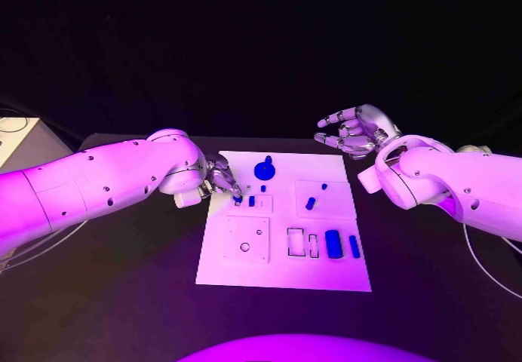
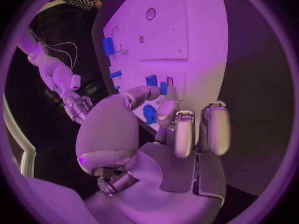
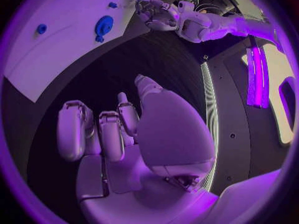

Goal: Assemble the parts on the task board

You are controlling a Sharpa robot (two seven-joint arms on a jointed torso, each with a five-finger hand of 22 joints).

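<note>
A: Where is the part being worked on?

B: A small blue part sits at the upper left of the task board, right at the left hand's fingertips. The fingers are closed down around it; whether they truly pinch it I cannot tell.

A: The rest?

B: A round blue part lies near the board's far edge, and two blue blocks sit at lower right.

A: The right hand?

B: The right hand hovers off the board's far right corner, fingers loosely apart, empty.

A: Step?

B: Probably seating that small piece; next calls for careful alignment over its slot.
</note>
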